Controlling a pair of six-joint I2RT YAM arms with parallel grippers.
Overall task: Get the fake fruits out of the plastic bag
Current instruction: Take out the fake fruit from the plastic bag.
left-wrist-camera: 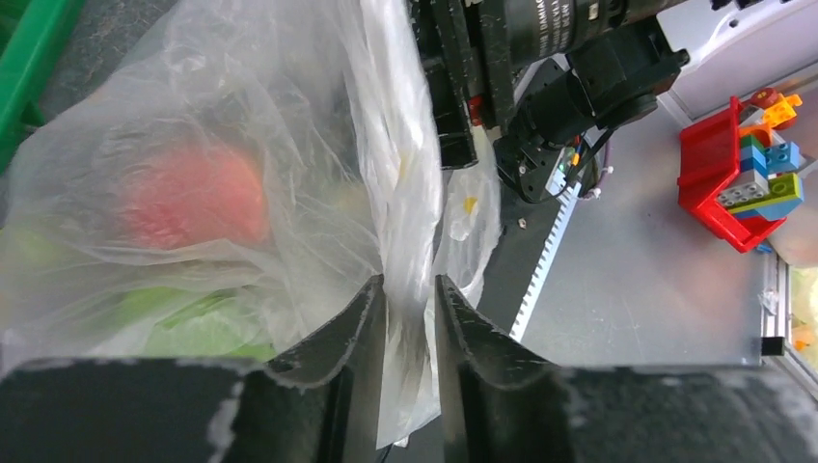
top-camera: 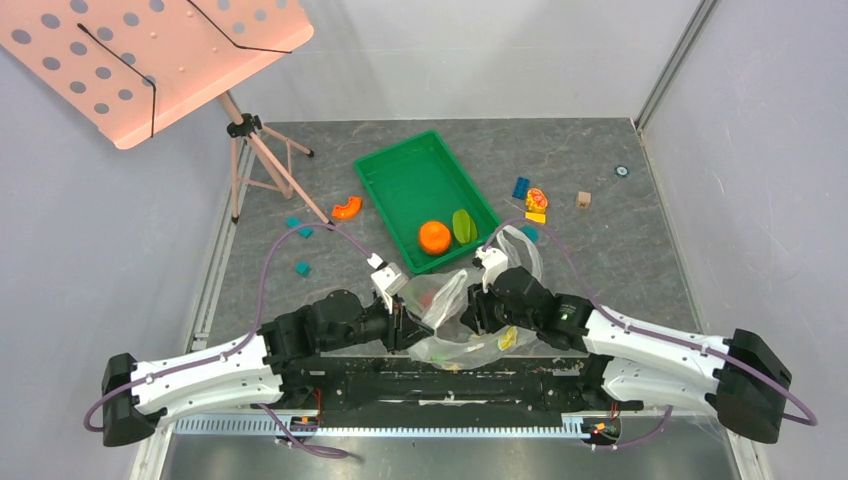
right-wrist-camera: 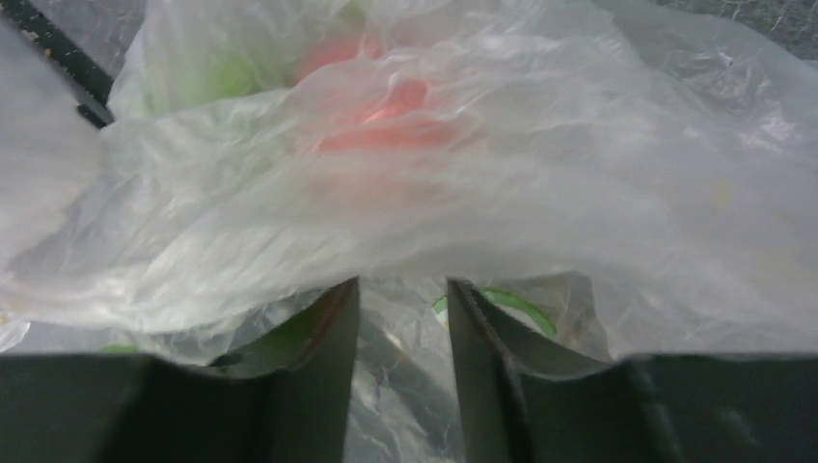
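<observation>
The plastic bag point(top-camera: 450, 310) lies crumpled at the near edge between my two grippers. Through its film I see a pink peach point(left-wrist-camera: 193, 198) and a green fruit point(left-wrist-camera: 183, 323) still inside; the right wrist view shows the peach point(right-wrist-camera: 376, 125) and green point(right-wrist-camera: 207, 77) too. My left gripper point(left-wrist-camera: 410, 289) stands narrowly open with a fold of bag point(left-wrist-camera: 405, 193) hanging in the gap. My right gripper point(right-wrist-camera: 403, 289) is open with its tips in view at the edge of a bag layer point(right-wrist-camera: 482, 193). A round orange point(top-camera: 434, 237) and a green oval piece point(top-camera: 464, 226) sit in the green tray point(top-camera: 400, 170).
An orange curved piece point(top-camera: 346, 208) lies left of the tray, and small teal blocks point(top-camera: 302, 268) lie nearer me. Coloured blocks point(top-camera: 535, 203) and a wooden cube point(top-camera: 583, 199) sit right of the tray. A tripod stand point(top-camera: 250, 140) rises at back left. A red bin of blocks point(left-wrist-camera: 738, 183) shows beyond the table's near edge.
</observation>
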